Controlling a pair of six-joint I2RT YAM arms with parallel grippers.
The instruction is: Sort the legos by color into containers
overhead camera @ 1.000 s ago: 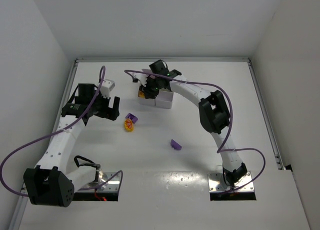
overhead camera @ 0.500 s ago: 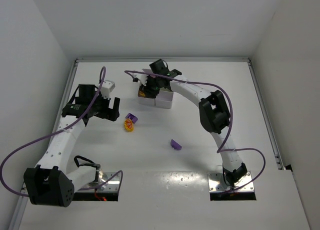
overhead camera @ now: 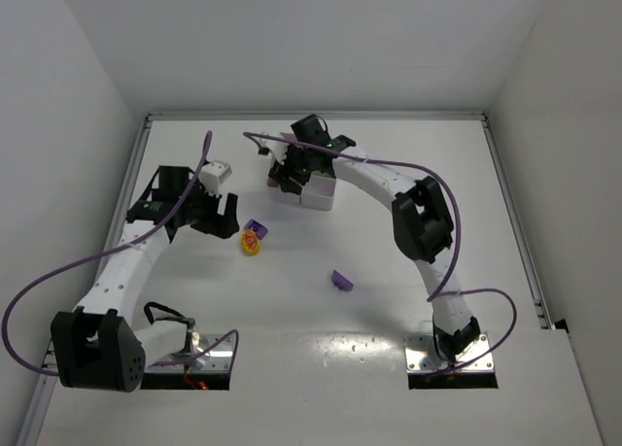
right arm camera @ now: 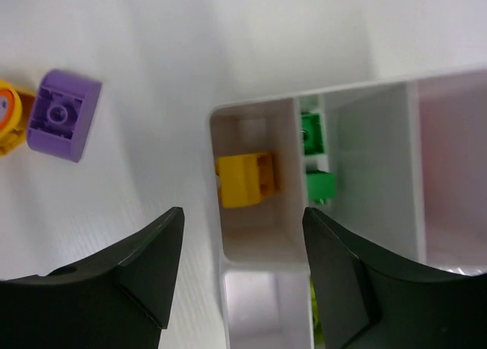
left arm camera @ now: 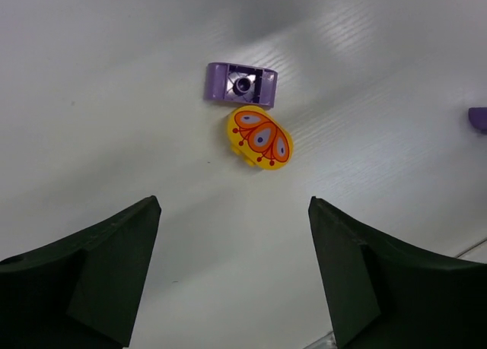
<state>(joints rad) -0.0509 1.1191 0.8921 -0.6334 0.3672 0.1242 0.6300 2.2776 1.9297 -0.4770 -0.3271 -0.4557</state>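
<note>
The white compartment tray [overhead camera: 316, 195] stands at the back middle of the table. My right gripper [overhead camera: 289, 172] hovers over its left end, open and empty [right arm camera: 243, 280]. Below it one compartment holds a yellow brick [right arm camera: 246, 179]; the neighbouring one holds green bricks [right arm camera: 313, 155]. My left gripper [overhead camera: 225, 219] is open and empty [left arm camera: 232, 273], just left of a purple brick [left arm camera: 240, 84] and a yellow oval piece with an orange pattern [left arm camera: 259, 137] lying together on the table. They show in the top view as the purple brick [overhead camera: 256, 228] and the yellow piece [overhead camera: 253, 244]. A second purple brick [overhead camera: 341, 281] lies nearer the middle.
The tray's rim [right arm camera: 251, 103] lies between my right fingers. The purple brick [right arm camera: 64, 115] lies on the table left of the tray. White walls close the table at the left, back and right. Purple cables loop over both arms.
My left gripper has moved a little right, toward the purple brick and yellow piece. My right gripper has shifted slightly over the tray's left end. The bricks on the table have not moved.
</note>
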